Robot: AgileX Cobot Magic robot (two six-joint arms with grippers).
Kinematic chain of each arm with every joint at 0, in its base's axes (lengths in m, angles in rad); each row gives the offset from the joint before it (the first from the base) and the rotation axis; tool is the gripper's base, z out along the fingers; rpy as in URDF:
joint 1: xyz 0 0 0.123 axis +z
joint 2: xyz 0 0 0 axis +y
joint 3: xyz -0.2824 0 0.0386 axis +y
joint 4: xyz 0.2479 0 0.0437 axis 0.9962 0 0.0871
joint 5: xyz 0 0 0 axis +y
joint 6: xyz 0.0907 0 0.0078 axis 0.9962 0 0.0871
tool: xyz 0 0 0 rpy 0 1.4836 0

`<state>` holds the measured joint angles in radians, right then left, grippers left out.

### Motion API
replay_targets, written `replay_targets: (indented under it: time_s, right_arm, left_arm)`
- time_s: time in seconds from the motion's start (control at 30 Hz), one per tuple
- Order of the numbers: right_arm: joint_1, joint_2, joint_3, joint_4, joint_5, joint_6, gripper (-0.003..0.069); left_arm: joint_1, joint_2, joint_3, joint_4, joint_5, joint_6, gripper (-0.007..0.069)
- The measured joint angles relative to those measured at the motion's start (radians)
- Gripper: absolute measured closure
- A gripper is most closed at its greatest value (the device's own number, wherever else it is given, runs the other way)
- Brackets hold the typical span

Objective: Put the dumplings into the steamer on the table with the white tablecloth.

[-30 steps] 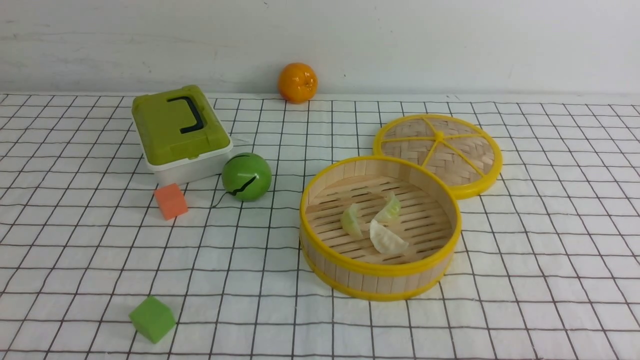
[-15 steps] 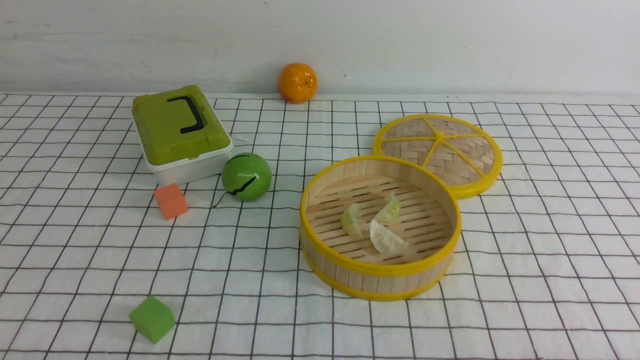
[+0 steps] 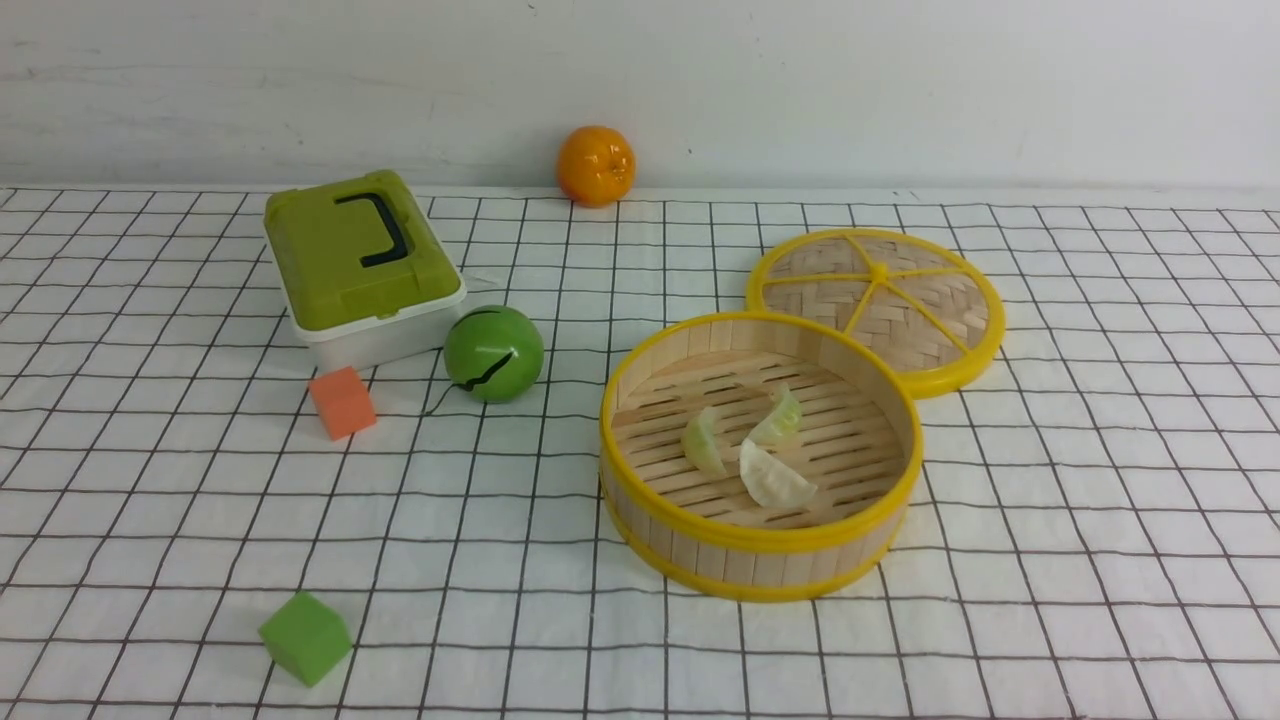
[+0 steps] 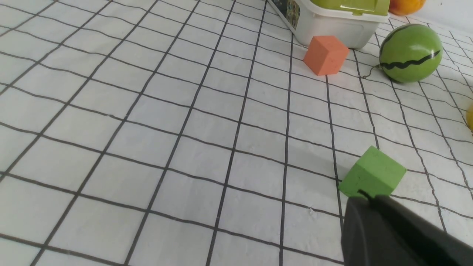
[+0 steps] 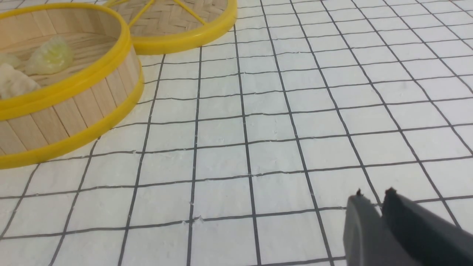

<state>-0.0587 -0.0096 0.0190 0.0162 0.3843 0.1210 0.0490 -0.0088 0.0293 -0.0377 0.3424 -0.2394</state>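
Note:
Three pale dumplings (image 3: 703, 441) (image 3: 778, 416) (image 3: 775, 478) lie on the slatted floor of the round bamboo steamer (image 3: 760, 545), which stands right of centre on the white gridded tablecloth (image 3: 1100, 500). The right wrist view shows the steamer's wall (image 5: 74, 107) with three dumplings (image 5: 50, 57) (image 5: 13, 85) inside. My right gripper (image 5: 373, 192) hovers over bare cloth well clear of the steamer, its fingers a narrow gap apart and holding nothing. My left gripper (image 4: 364, 195) is shut and empty, just short of a green cube (image 4: 371, 173). Neither arm appears in the front view.
The woven lid (image 3: 878, 305) lies flat behind the steamer, touching it. A green-lidded box (image 3: 360, 265), green ball (image 3: 493, 353) and orange cube (image 3: 342, 402) sit at the left. The green cube (image 3: 304, 637) is near the front left. An orange (image 3: 595, 165) rests by the wall.

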Motion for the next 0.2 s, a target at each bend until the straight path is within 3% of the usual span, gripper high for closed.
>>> replay_targets:
  time_s: [0.2]
  right_arm:
    - [0.0, 0.0, 0.0, 0.0, 0.0, 0.001, 0.0568]
  left_arm:
    - [0.0, 0.0, 0.0, 0.0, 0.0, 0.0, 0.0622]
